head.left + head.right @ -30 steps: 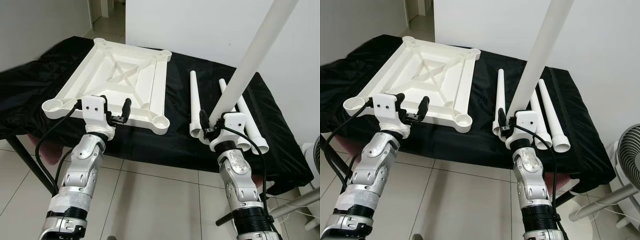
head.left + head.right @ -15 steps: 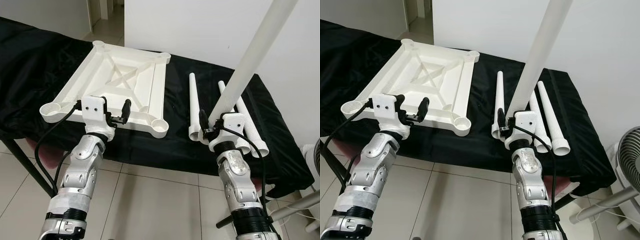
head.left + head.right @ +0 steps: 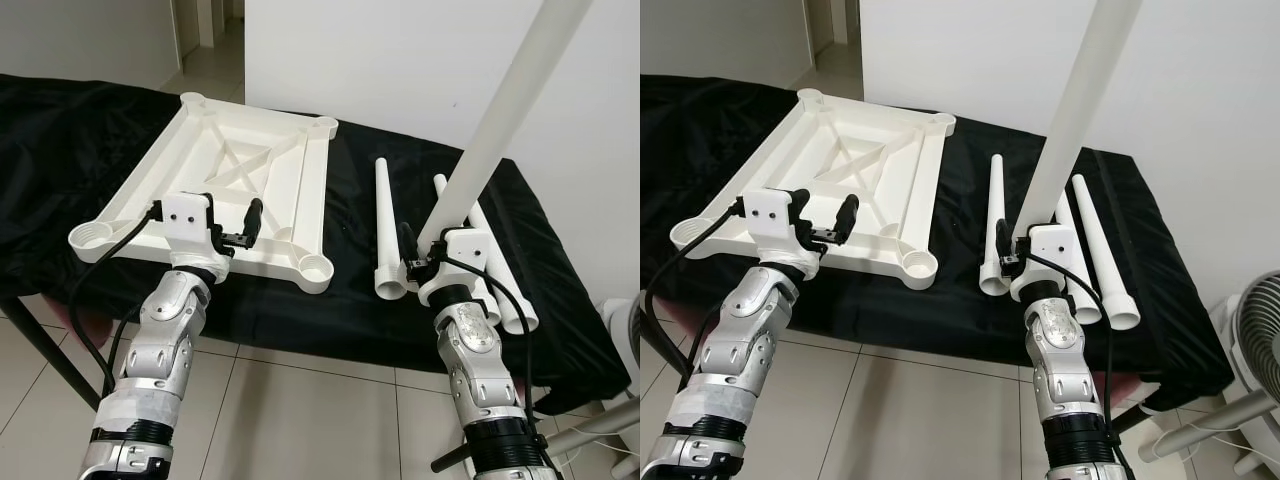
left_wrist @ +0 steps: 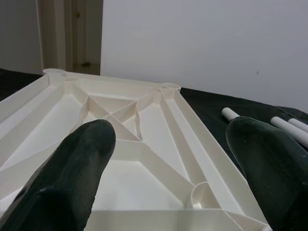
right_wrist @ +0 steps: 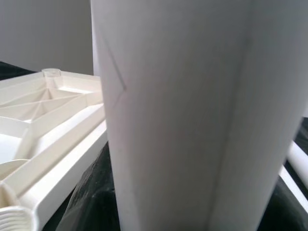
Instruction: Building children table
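The white tabletop (image 3: 225, 185) lies upside down on the black-covered table (image 3: 60, 130), with a round socket at each corner. My left gripper (image 3: 231, 224) hovers open at its near edge, between the near-left socket (image 3: 88, 237) and the near-right socket (image 3: 315, 268); in the left wrist view its fingers (image 4: 79, 161) frame the ribbed underside. My right gripper (image 3: 424, 246) is shut on a long white leg (image 3: 500, 120), held upright and tilted to the right, in front of the table edge. One loose leg (image 3: 383, 215) and two more legs (image 3: 1095, 250) lie on the cloth.
A white wall stands behind the table, with a doorway (image 3: 205, 30) at the back left. A fan (image 3: 1252, 330) stands on the tiled floor (image 3: 300, 400) at the right. A black table leg (image 3: 40, 340) runs down at the near left.
The whole picture has shifted as the camera moved towards the table. Both arms keep the same pose, and the right gripper still holds the leg.
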Motion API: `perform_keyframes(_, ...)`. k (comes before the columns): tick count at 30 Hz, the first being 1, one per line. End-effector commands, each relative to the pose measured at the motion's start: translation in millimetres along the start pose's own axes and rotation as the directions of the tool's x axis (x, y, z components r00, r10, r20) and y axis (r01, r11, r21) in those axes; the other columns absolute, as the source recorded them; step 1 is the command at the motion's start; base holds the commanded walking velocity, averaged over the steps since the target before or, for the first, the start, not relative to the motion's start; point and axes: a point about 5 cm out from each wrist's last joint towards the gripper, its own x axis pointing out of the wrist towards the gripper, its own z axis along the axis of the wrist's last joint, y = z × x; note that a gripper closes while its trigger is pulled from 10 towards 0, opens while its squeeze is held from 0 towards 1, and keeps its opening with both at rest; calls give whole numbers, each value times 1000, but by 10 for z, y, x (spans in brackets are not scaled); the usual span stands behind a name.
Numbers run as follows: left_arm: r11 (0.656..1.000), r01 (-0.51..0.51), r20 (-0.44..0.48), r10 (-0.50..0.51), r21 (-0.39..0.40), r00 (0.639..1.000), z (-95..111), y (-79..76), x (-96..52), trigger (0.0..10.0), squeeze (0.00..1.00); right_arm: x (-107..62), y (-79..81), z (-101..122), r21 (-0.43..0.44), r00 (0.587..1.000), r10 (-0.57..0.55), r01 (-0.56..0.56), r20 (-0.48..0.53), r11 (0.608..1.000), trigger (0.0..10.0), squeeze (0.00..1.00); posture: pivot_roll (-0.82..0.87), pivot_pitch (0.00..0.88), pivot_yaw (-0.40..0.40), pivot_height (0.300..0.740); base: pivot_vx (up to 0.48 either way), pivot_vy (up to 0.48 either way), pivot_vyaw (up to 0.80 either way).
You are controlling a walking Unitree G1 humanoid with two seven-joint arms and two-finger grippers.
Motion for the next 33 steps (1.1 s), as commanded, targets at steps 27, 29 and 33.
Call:
perform_keyframes(27,997,77,-12,-77,8,997,-22,-143,-37,10000,0,-11,-1,-19,-39,999,34,-34,-15,999,10000,0,0,0,-105,740,141,0,0)
perform_keyframes(29,990,137,-21,-136,33,990,-36,-203,-53,10000,0,-15,0,-24,-41,999,37,-38,-18,998,10000,0,-1,0,-104,740,0,0,0)
perform_keyframes(33,939,334,-108,-325,85,940,-159,-373,-148,10000,0,-17,-5,-21,-48,999,42,-42,-19,998,10000,0,-3,0,-104,740,0,0,0)
